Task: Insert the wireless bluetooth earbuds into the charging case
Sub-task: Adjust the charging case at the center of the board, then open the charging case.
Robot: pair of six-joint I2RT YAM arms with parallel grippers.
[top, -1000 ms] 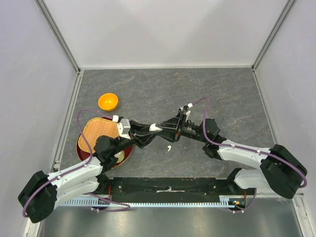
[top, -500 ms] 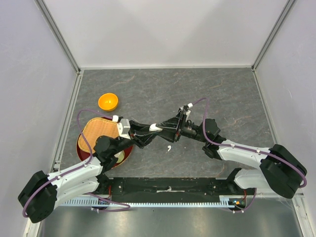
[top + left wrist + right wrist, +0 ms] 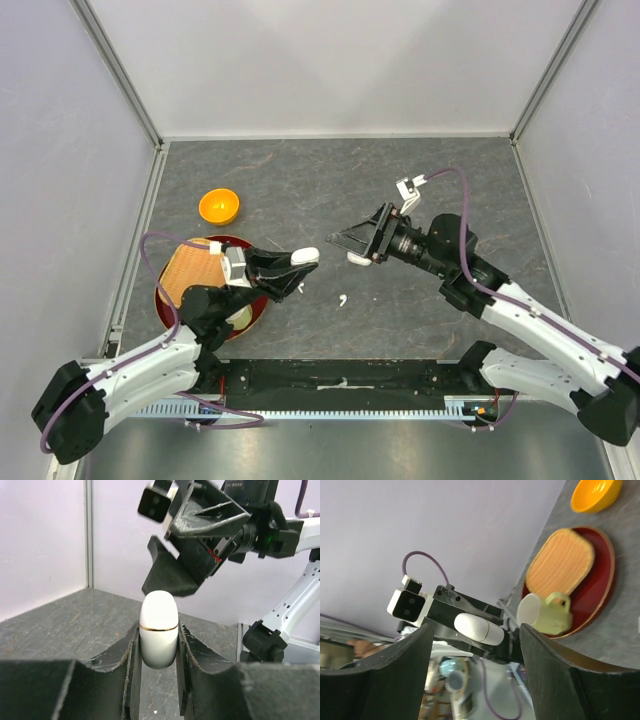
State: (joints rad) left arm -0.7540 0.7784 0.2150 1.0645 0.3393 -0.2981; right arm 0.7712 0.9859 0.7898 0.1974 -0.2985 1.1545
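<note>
A white charging case [image 3: 303,256] with a thin gold seam is closed and gripped between the fingers of my left gripper [image 3: 292,262], above the table. The left wrist view shows the case [image 3: 159,627] upright in the shut left gripper [image 3: 158,645]. My right gripper [image 3: 347,240] is open and empty, a short way to the right of the case and facing it. In the right wrist view the case [image 3: 479,628] shows between the wide-open fingers of the right gripper [image 3: 476,632], well beyond them. One tiny white earbud [image 3: 342,299] lies on the table below the gap between the grippers. Another lies a little to the left of it, just below the tip of the left gripper.
A small white rounded object [image 3: 358,259] shows just under the right gripper; I cannot tell what it is. A red tray [image 3: 168,300] at the left holds a wooden plate [image 3: 190,268] and a pale cup [image 3: 542,614]. An orange bowl [image 3: 219,206] stands behind the tray.
The two grippers were together at the case. The right gripper has let go and drawn back to the right, open. The left gripper has barely moved and still holds the case.
</note>
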